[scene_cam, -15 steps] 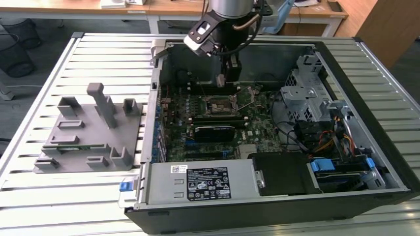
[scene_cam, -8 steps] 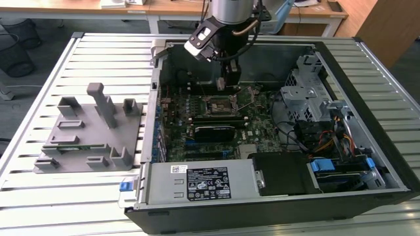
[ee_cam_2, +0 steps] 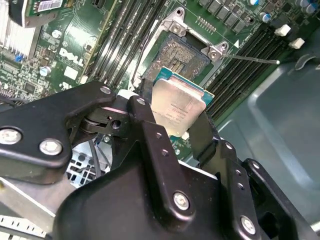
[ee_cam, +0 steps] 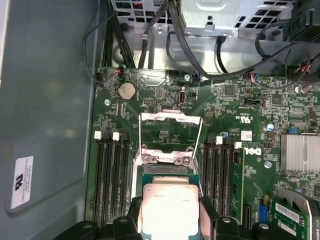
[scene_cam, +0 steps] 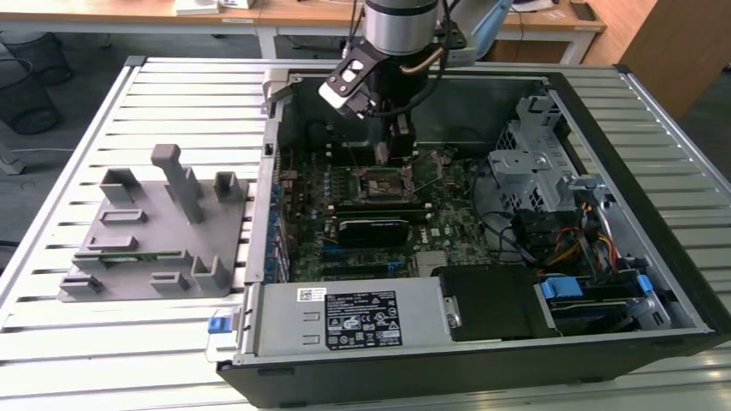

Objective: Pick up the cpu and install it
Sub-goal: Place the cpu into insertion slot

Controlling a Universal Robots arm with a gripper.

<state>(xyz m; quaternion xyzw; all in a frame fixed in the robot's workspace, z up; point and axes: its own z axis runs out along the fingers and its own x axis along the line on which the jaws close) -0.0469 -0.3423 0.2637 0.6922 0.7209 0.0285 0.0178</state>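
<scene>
The gripper [ee_cam_2: 172, 119] is clamped on the cpu [ee_cam_2: 177, 102] — its two black fingers [ee_cam_2: 150, 136] press on opposite edges of the chip, silvery top facing up. In both wrist views the cpu [ee_cam: 169, 210] hangs between the fingers just above the open socket [ee_cam_2: 182, 56], tilted a little against the board and not yet seated; the socket's bed of contacts is bare, and its metal frame [ee_cam: 170, 131] is flipped back, lying open beside it. In the exterior view the gripper [scene_cam: 395, 147] sits at the upper middle of the frame, low over the socket [scene_cam: 386, 178] on the green motherboard [scene_cam: 300, 199] inside the opened computer case [scene_cam: 676, 257]. Well apart — at the left of that frame — the grey holder [scene_cam: 154, 227] stands on the slatted table [scene_cam: 68, 351].
</scene>
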